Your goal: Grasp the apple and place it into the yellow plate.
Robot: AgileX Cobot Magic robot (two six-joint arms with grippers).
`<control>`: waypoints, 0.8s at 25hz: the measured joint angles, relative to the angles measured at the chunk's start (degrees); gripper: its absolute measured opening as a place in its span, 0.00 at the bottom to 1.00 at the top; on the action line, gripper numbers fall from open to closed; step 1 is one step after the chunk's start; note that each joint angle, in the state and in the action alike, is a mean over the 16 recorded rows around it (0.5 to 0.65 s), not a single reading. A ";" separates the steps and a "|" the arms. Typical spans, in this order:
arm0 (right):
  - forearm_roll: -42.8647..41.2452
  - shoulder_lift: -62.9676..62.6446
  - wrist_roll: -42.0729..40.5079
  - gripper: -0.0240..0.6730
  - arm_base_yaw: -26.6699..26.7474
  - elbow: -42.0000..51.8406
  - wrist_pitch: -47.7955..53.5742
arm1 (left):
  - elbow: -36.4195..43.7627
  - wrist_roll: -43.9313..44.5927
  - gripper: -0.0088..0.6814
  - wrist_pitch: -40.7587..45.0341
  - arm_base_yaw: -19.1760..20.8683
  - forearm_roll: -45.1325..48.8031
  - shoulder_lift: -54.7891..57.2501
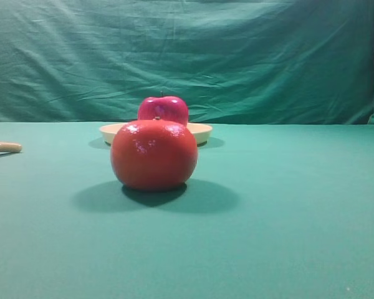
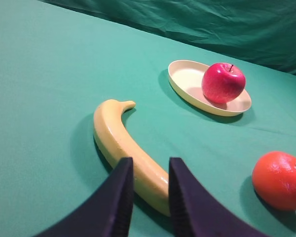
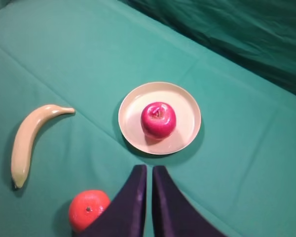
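The crimson apple (image 3: 159,119) sits upright inside the pale yellow plate (image 3: 187,106), a little right of the plate's middle. It also shows in the left wrist view (image 2: 223,82) on the plate (image 2: 185,79), and in the exterior view (image 1: 163,109) behind the orange-red fruit, on the plate (image 1: 202,132). My right gripper (image 3: 149,170) is high above the table, just in front of the plate, shut and empty. My left gripper (image 2: 151,165) hovers over the banana with a narrow gap between its fingers, holding nothing. Neither gripper shows in the exterior view.
An orange-red round fruit (image 1: 154,154) stands on the green cloth in front of the plate; it also shows in the right wrist view (image 3: 89,210). A yellow banana (image 2: 123,143) lies to the left of the plate. A green curtain (image 1: 187,56) backs the table.
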 joint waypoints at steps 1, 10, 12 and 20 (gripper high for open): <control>-0.08 -1.59 0.00 0.03 0.00 1.84 -0.09 | 0.00 0.00 0.24 0.00 0.00 0.00 0.00; -2.74 -9.25 1.46 0.03 0.00 11.80 3.06 | 0.00 0.00 0.24 0.00 0.00 0.00 0.00; -3.50 -9.86 1.91 0.03 -0.03 13.10 3.46 | 0.00 0.00 0.24 0.00 0.00 0.00 0.00; -5.84 -15.35 3.40 0.03 -2.39 21.71 -2.95 | 0.00 0.00 0.24 0.00 0.00 0.00 0.00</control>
